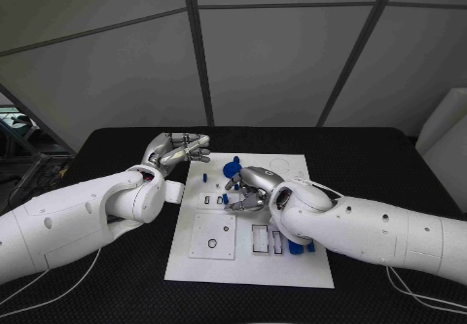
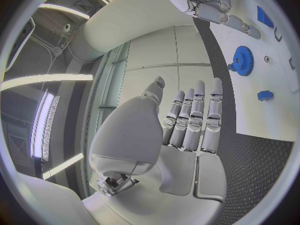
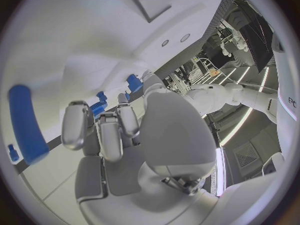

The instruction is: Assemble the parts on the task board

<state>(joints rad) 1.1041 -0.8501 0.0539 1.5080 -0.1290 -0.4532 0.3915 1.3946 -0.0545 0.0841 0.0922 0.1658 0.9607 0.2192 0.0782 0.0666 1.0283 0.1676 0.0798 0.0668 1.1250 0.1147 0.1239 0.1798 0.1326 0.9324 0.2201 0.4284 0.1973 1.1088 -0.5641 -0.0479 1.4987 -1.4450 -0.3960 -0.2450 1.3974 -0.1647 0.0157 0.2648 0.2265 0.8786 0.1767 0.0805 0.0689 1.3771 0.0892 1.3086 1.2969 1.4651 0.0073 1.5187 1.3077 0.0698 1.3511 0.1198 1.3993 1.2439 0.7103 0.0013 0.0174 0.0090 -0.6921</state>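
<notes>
Black table [image 1: 389, 169] bears task board [image 1: 301, 263] with blue parts [image 1: 231, 168].

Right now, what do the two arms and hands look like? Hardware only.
Both arms, left arm and right arm, have glossy white rounded shells with small dark dots. A thin white cable trails from under each arm across the black table. The left hand and right hand are silver metal with segmented fingers; the wrist views show smooth pale palm covers.
</notes>
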